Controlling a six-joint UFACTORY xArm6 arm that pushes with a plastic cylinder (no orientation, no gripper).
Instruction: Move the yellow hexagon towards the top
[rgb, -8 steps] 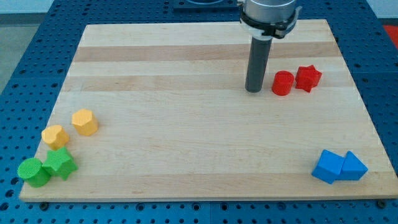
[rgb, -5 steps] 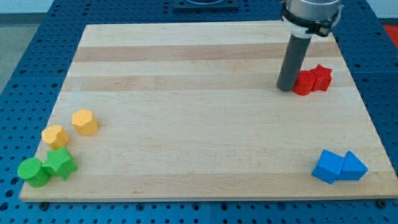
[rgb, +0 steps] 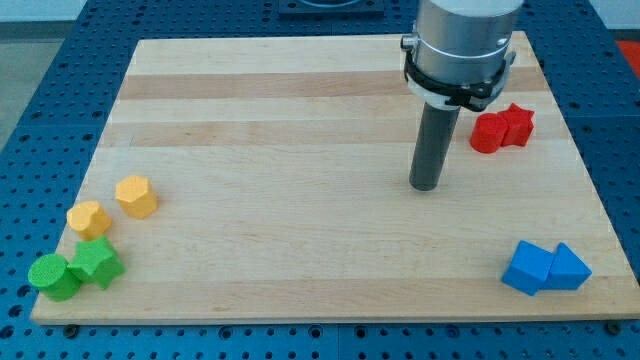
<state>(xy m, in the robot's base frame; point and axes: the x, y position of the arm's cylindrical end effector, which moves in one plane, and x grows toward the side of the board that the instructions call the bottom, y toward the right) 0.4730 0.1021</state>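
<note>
Since before, my tip (rgb: 425, 187) left two red blocks (rgb: 501, 128); two yellow, green, blue remain; no hand shows.

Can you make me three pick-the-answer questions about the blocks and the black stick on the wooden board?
1. Where are the two yellow blocks?
A. the view's left
B. the view's top right
C. the middle

2. How many blue blocks are there?
A. one
B. two
C. four

3. Is my tip touching a block?
A. yes, a red one
B. yes, a yellow one
C. no

Answers:
1 A: the yellow hexagon and the other yellow block sit near the left edge.
2 B: a blue cube and a blue wedge sit together.
3 C: my tip stands on bare wood, apart from the red blocks.
</note>
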